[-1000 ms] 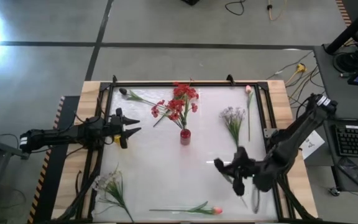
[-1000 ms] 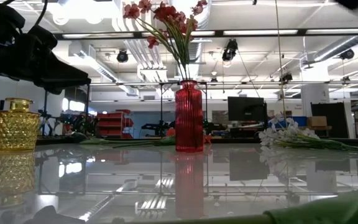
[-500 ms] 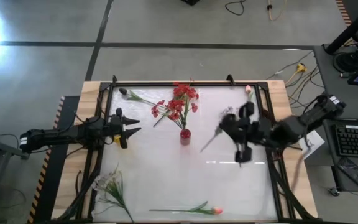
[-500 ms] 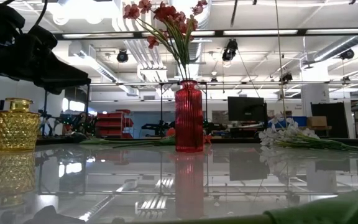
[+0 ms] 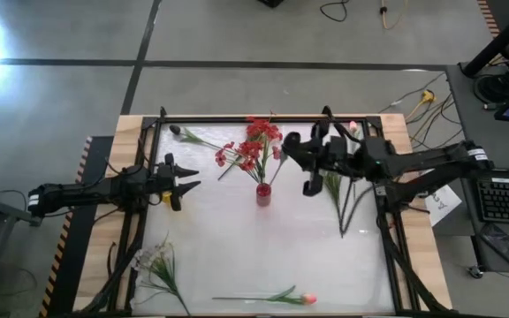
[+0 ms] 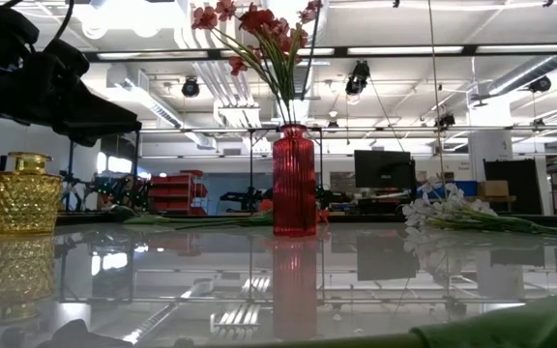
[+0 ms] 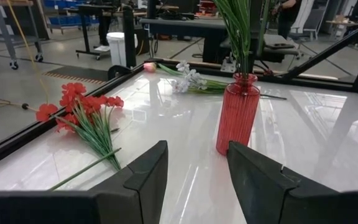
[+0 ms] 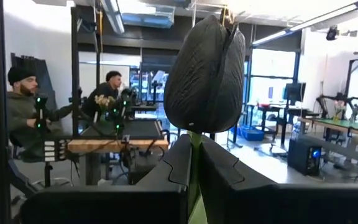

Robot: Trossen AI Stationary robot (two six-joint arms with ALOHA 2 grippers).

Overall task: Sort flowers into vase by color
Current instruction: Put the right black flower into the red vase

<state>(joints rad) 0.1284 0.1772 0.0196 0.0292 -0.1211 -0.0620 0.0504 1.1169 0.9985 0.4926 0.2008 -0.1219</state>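
Right pincer (image 8: 191, 168) pinching a dark bud (image 8: 205, 65) by its green stem, up in the air beside the red vase (image 5: 262, 193).

From above, the right pincer (image 5: 300, 159) hangs over the tabletop's (image 5: 237, 247) far side, just right of the red sprays (image 5: 260, 134) standing in that vase. Left pincer (image 7: 194, 165) waits at the left edge, fingers spread, facing the vase (image 7: 236, 121) and a red spray (image 7: 82, 112) lying flat. A white spray (image 5: 332, 168) lies under the right arm, another (image 5: 155, 261) near the front left, a pink bud (image 5: 306, 299) at the front edge. A yellow vase (image 6: 24, 193) stands left. No readable writing anywhere.
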